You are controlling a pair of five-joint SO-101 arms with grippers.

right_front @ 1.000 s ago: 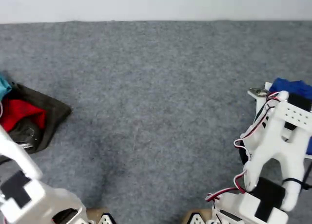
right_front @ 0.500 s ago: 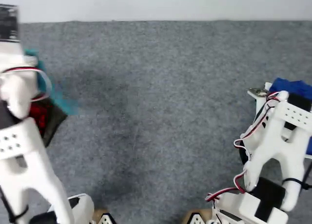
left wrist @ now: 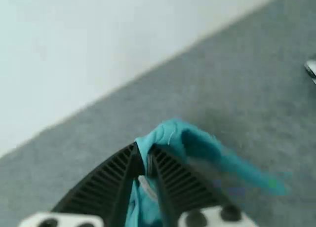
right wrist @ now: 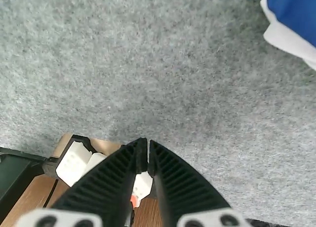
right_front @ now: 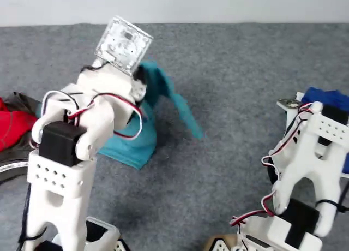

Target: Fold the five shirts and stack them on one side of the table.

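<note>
My left gripper (left wrist: 143, 158) is shut on a teal shirt (right_front: 158, 106), which hangs from it above the grey table, left of centre, one sleeve trailing out to the right. The same teal shirt (left wrist: 207, 153) bunches between the black fingers (left wrist: 170, 175) in the left wrist view. A pile of unfolded shirts, red (right_front: 13, 125) over dark olive (right_front: 16, 153), lies at the left edge. A folded blue and white shirt (right_front: 327, 101) sits at the right edge beside the right arm (right_front: 305, 169). My right gripper (right wrist: 144, 147) is shut on nothing, low over the table's near edge.
The grey felt table (right_front: 229, 65) has open room in the middle and at the back. A pale wall runs along its far edge. In the right wrist view a wooden surface (right wrist: 59, 192) and a white part (right wrist: 79, 163) lie beyond the felt's front edge.
The left arm swung from the pile at the left edge toward the table's middle, carrying the teal shirt up and to the right. The right arm has not moved.
</note>
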